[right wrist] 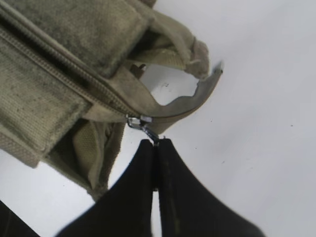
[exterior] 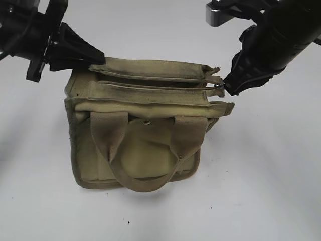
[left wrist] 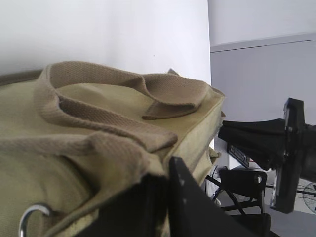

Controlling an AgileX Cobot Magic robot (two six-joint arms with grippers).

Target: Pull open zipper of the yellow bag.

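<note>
Yellow bag point(exterior: 140, 145) sitting on desk point(exterior: 261, 201). Left gripper point(exterior: 93, 57) fingers clamping bag's left top edge, anchoring it. Right gripper point(right wrist: 158, 145) fingers pinching pull tab point(right wrist: 148, 129) at zipper point(exterior: 155, 86) right end (zipper looking closed), about to let go.

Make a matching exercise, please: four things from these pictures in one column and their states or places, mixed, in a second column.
1. small silver metal zipper pull tab
2. olive-yellow canvas bag
3. black left gripper
4. round metal snap button

a. between the front handle's ends
b. pinched by the black right gripper
c. shut on the bag's left edge
d. resting on the white table

Pairs: 1-b, 2-d, 3-c, 4-a
</note>
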